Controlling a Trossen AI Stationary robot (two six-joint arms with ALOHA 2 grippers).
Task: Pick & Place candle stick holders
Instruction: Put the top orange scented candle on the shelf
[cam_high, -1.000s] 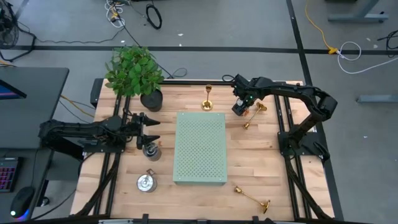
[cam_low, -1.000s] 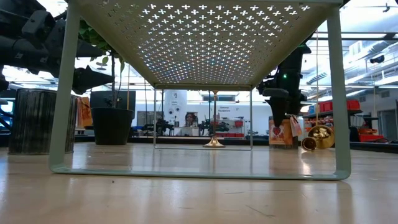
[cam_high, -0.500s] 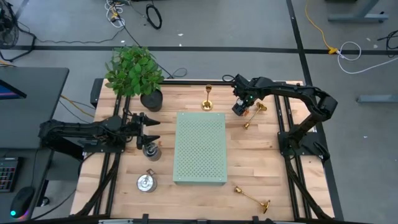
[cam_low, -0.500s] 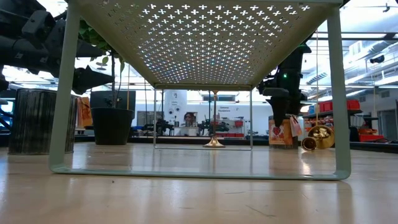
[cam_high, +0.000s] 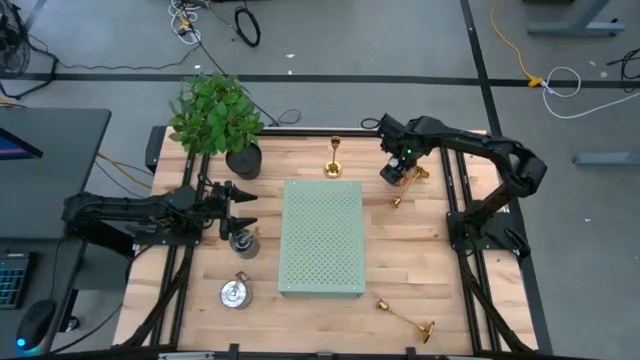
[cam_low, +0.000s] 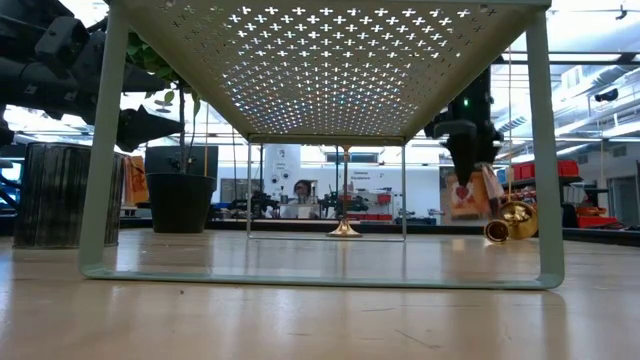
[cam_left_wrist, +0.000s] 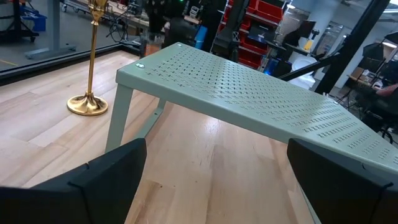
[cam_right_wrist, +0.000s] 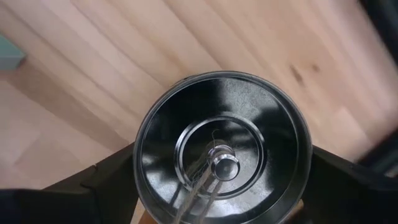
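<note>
1. Right gripper (cam_high: 397, 172) is over the far right part of the desk (cam_high: 420, 250), closed on a round dark tin (cam_right_wrist: 222, 162); in the right wrist view the tin fills the gap between both fingers (cam_right_wrist: 112, 180).
2. Candlestick A (cam_high: 335, 158) stands upright at the far edge, just beyond the green perforated riser (cam_high: 322, 238); it also shows in the left wrist view (cam_left_wrist: 90, 62).
3. Candlestick B (cam_high: 407, 187) lies on its side on the desk just right of the right gripper; its base shows in the low view (cam_low: 512, 222).
4. Candlestick C (cam_high: 406, 320) lies on its side near the near right corner.
5. Left gripper (cam_high: 240, 207) waits at desk left, fingers spread wide, holding nothing, beside a small tin (cam_high: 243, 243).
6. Potted plant (cam_high: 217, 118) at far left; another round tin (cam_high: 236, 294) near left.
</note>
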